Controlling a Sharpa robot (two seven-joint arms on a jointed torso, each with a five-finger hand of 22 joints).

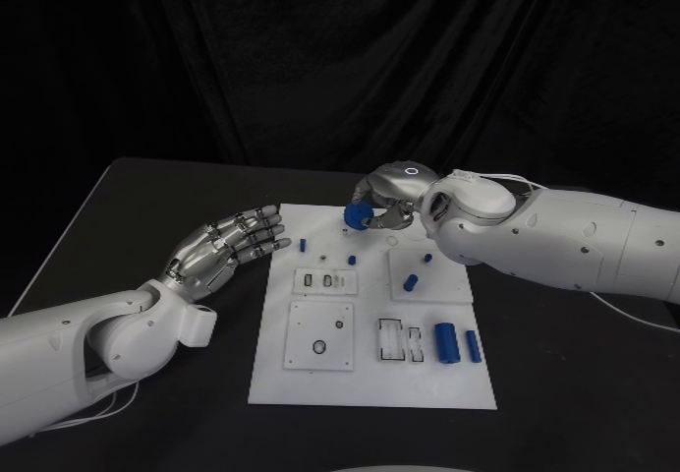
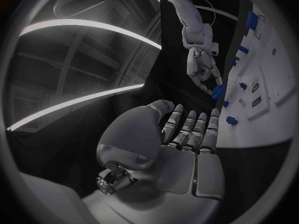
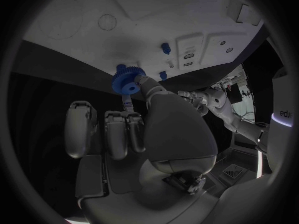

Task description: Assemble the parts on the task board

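Observation:
The white task board (image 1: 371, 383) lies in the middle of the black table. Over its far edge my right hand (image 1: 385, 197) pinches a blue gear (image 1: 360, 214); the right wrist view shows that toothed gear (image 3: 128, 79) between thumb and a finger, close above the board (image 3: 149, 30). My left hand (image 1: 227, 246) hovers at the board's left edge with its fingers spread and nothing in it. From the left wrist view, the open left hand (image 2: 187, 134) faces the board (image 2: 274, 79), with the right hand (image 2: 206, 74) and its gear (image 2: 219, 90) beyond.
Blue pegs (image 1: 307, 243) stand near the far end of the board. Two blue cylinders (image 1: 456, 344) lie at its right side beside rectangular slots (image 1: 398, 339). A square plate with a round hole (image 1: 320, 336) sits at the near left.

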